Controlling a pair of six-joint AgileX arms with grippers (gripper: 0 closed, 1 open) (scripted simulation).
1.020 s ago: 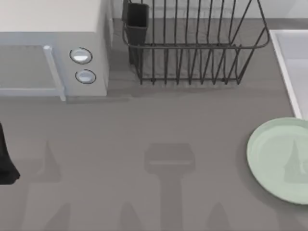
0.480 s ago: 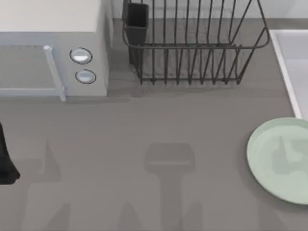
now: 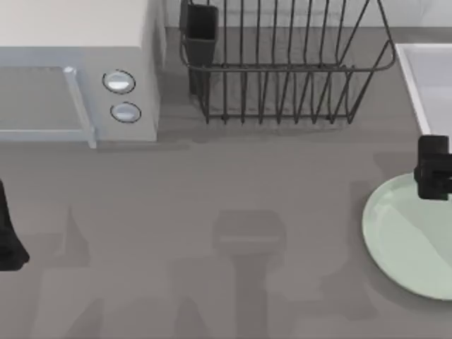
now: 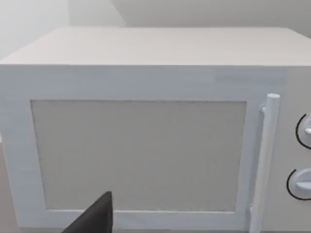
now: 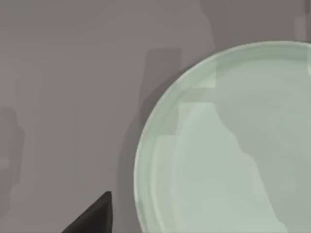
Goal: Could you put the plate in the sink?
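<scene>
plate (image 3: 406, 236): flat on the table (image 3: 233, 191), at the right edge, partly cut off; rim up, nothing on it.
axis: round, no long axis, no facing direction; any rim point serves.
sink (image 3: 429, 85): far right corner, just beyond the plate's far rim, close but apart.
right gripper (image 3: 432, 167): dark block over the plate's far rim, between plate and sink; fingers can't tell. Wrist view looks down on the plate (image 5: 228, 145).
nearer arm: right, by far.
left gripper (image 3: 8, 240): parked at left edge, facing the microwave (image 4: 146, 131); fingers can't tell.
key relation: sink lies straight beyond the plate, short carry away from the front edge.
rack (image 3: 282, 63): left of sink, out of the path.
</scene>
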